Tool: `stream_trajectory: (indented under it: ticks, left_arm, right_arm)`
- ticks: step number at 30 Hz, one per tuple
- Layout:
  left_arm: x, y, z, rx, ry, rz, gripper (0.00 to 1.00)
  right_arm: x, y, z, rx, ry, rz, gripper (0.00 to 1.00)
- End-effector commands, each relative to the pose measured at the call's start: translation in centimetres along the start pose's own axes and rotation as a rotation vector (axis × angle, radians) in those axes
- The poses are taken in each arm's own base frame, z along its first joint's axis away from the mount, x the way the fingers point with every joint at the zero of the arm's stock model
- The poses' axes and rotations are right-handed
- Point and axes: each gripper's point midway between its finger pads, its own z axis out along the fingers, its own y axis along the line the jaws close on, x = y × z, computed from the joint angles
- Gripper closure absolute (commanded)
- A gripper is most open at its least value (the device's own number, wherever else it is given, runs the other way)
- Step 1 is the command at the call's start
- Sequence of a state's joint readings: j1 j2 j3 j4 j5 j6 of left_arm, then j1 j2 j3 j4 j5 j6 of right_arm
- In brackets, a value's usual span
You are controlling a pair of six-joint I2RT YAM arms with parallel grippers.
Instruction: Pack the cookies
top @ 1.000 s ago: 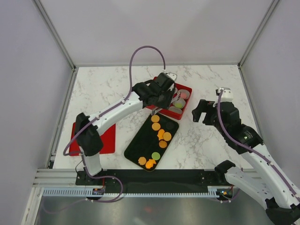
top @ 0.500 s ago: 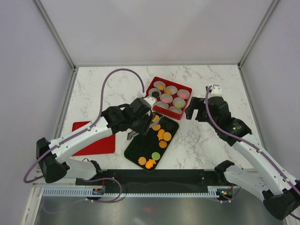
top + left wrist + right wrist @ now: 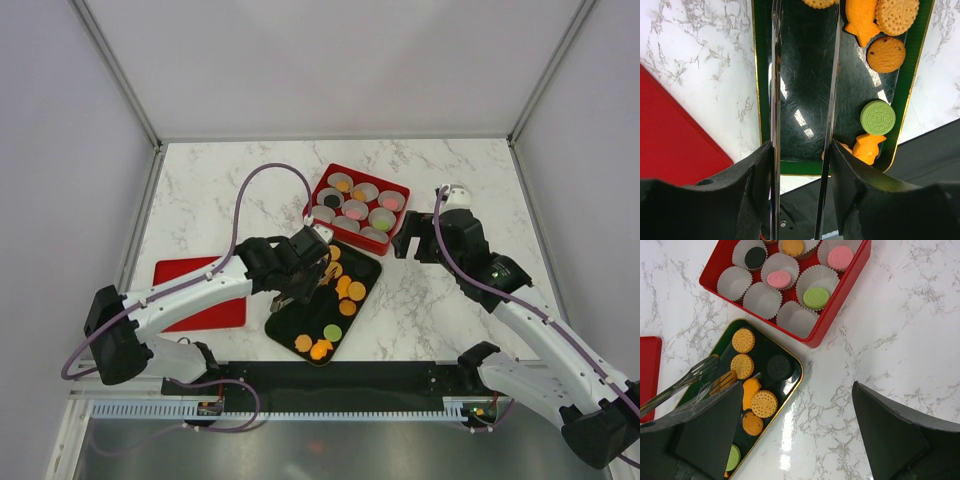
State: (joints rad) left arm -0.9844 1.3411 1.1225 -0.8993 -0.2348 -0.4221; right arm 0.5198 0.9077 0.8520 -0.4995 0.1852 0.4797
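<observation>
Your left hand (image 3: 300, 272) is clamped on the tongs (image 3: 776, 100), blades apart over the dark tray (image 3: 298, 312) where most cookies (image 3: 345, 288) lie; a few sit in the red box (image 3: 402, 190). Your right hand (image 3: 415, 240) gapes wide above the tabletop (image 3: 220, 190).

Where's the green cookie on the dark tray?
Left wrist view: the green cookie lies on the dark tray by its right rim, between a brown cookie above and an orange fish-shaped cookie below.
</observation>
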Motion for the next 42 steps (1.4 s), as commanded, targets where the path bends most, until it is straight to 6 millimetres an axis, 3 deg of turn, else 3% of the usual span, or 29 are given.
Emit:
stream_trajectory:
  ticks: [1,24,30,34,42]
  left_arm:
    - [-1.0,-0.4,0.6,-0.009,-0.040,-0.027,0.45]
    - [-1.9,-1.9,2.6,0.012,-0.013,0.017,0.44]
    - [-2.1,-1.9,2.7,0.010,-0.015,0.022,0.51]
    - [-2.3,-1.8,2.5,0.010,-0.023,0.024,0.63]
    - [-3.3,-1.9,-0.6,0.058,-0.087,0.006,0.65]
  right_arm:
    - [-1.0,0.3,-0.2,-0.015,-0.045,0.016,0.02]
    - [-0.9,0.0,0.0,0.001,-0.048,0.000,0.02]
    - [-1.0,-0.1,0.0,0.003,-0.049,-0.003,0.02]
    - [-1.0,-0.1,-0.1,0.001,-0.051,-0.002,0.02]
    - [-1.0,0.1,-0.1,-0.001,-0.045,0.000,0.02]
